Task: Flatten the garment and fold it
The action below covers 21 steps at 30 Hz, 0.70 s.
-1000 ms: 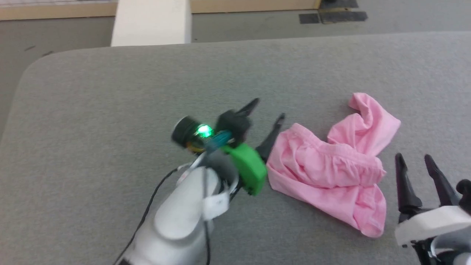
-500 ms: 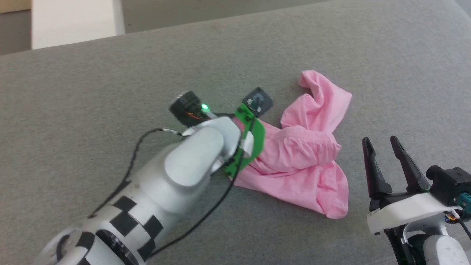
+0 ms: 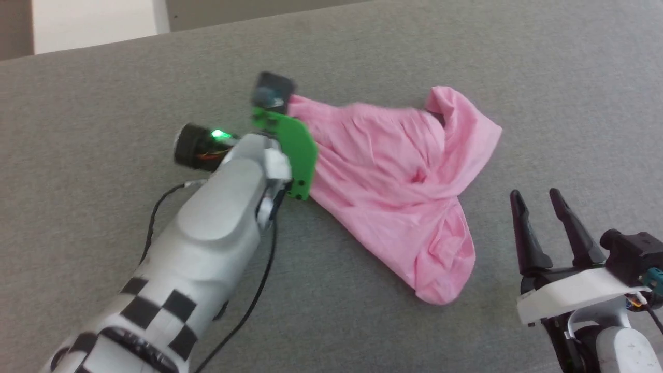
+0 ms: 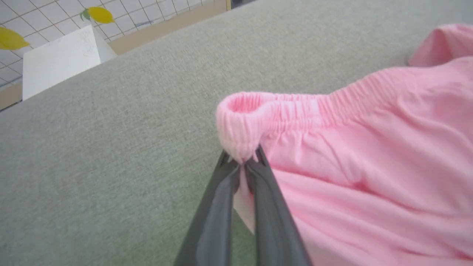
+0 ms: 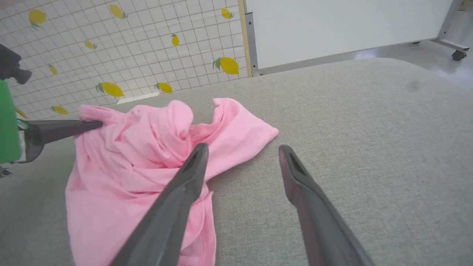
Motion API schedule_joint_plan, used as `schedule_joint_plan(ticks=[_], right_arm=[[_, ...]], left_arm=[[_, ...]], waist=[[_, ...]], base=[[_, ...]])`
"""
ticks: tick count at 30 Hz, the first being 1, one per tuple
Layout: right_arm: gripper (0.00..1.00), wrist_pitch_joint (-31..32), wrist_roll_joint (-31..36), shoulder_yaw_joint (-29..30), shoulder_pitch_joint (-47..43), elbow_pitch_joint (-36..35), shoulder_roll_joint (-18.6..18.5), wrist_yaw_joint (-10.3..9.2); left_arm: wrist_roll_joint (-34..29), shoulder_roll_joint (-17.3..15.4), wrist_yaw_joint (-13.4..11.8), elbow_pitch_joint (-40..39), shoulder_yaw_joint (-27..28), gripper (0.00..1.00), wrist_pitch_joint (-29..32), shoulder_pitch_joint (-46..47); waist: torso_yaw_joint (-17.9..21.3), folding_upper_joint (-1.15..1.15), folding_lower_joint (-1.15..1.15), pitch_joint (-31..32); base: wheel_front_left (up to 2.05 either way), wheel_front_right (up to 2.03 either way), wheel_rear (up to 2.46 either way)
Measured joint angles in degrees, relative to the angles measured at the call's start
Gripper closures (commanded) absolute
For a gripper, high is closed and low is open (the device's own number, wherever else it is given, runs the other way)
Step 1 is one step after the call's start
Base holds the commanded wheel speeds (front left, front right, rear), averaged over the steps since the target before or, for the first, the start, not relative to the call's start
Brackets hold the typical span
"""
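The garment (image 3: 393, 171), light-pink shorts, lies crumpled on the grey padded table (image 3: 466, 57), stretched toward its left end. My left gripper (image 4: 244, 160) is shut on the end of the gathered elastic waistband (image 4: 295, 107), holding that corner a little above the table. A pale tab of cloth shows between its fingers. In the right wrist view the left gripper (image 5: 98, 123) comes in from the left onto the garment (image 5: 147, 155). My right gripper (image 3: 535, 196) stands open to the right of the shorts, apart from them, with nothing between its fingers (image 5: 184, 177).
A white block (image 3: 93, 23) stands beyond the table's far left edge. Behind the table are a lemon-patterned tiled wall (image 5: 111, 44) and a white board on wheels (image 5: 332, 29). Bare grey table lies left of and in front of the shorts.
My left gripper went from open beside the shorts to shut on the waistband, then drew it left and away, spreading the cloth. The head camera shifted. The right gripper stayed open.
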<state>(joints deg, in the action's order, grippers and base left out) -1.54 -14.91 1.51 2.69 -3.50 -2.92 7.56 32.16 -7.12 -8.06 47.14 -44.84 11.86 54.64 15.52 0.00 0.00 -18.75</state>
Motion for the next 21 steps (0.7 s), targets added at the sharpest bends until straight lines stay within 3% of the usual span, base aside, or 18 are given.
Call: schedule_joint_plan(ticks=[2,8,16,17,18,19,21], right_arm=[[0.0,0.15,0.34,0.55,0.02,-0.56,-0.02,0.0],[0.0,1.65,1.22,1.86,-0.13,-2.08,0.0,0.0],[0.0,4.7,1.48,1.67,-0.95,-4.16,0.0,0.0],[0.0,5.33,1.55,1.44,-1.13,-4.25,0.0,0.0],[0.0,6.42,1.7,1.12,-1.48,-4.27,0.0,0.0],[0.0,7.56,1.96,0.56,-1.86,-4.28,0.01,0.0],[0.0,9.64,2.54,-0.57,-2.18,-4.24,0.01,0.0]], left_arm=[[2.49,-1.05,-2.89,-1.87,3.78,1.0,-5.58,-3.22],[7.93,-5.37,-8.5,-8.82,12.13,1.0,-16.01,-16.27],[11.36,-8.61,-14.46,-23.26,16.37,1.0,-20.8,-34.31],[11.83,-8.72,-14.95,-24.8,16.62,0.96,-21.07,-35.89],[12.54,-8.8,-15.19,-26.72,16.83,0.6,-21.17,-37.74],[12.84,-8.86,-15.16,-28.44,16.81,0.0,-21.54,-39.26],[13.33,-8.73,-14.63,-31.47,17.11,0.0,-22.75,-41.27]], waist=[[-1.22,0.0,0.0,0.3],[-5.29,0.0,0.0,1.55],[-11.38,0.0,0.0,3.71],[-11.97,0.0,0.0,3.93],[-12.72,0.0,0.0,4.2],[-13.42,0.0,0.0,4.45],[-14.63,0.0,0.0,4.86]], base=[[0.0,0.0,0.0],[0.0,0.0,0.0],[0.0,0.0,0.0],[0.0,0.0,0.0],[0.0,0.0,0.0],[0.0,0.0,0.0],[0.0,0.0,0.0]])
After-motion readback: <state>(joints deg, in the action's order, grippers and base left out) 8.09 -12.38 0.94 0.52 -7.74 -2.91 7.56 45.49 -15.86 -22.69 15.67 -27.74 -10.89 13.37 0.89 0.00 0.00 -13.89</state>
